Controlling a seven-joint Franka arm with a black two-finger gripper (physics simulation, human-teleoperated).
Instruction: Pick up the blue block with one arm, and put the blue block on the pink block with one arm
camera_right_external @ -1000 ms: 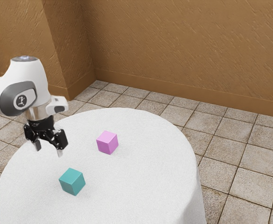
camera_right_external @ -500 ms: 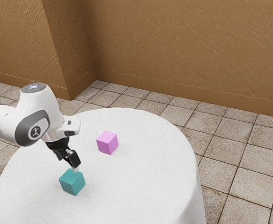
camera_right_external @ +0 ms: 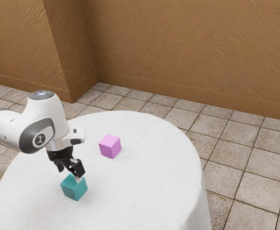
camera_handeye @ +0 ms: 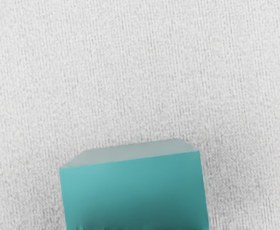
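Note:
The blue block (camera_right_external: 75, 188), teal in shade, rests on the round white table (camera_right_external: 149, 191) near its front at the exterior view's left. My gripper (camera_right_external: 71, 173) hangs right over it, fingers open and reaching down to the block's top edge, one on either side. In the wrist view the blue block (camera_handeye: 135, 189) sits close under my hand on the white cloth. The pink block (camera_right_external: 110, 145) stands on the table behind and to the right of the blue one, apart from it.
The table's curved edge (camera_right_external: 200, 191) drops off at the exterior view's right onto a tiled floor (camera_right_external: 245, 163). Brown walls (camera_right_external: 188, 48) stand well behind. Open cloth surrounds both blocks.
My arm has swung right and down from the table's left side, and the gripper now sits lower, directly over the blue block. Neither block has moved.

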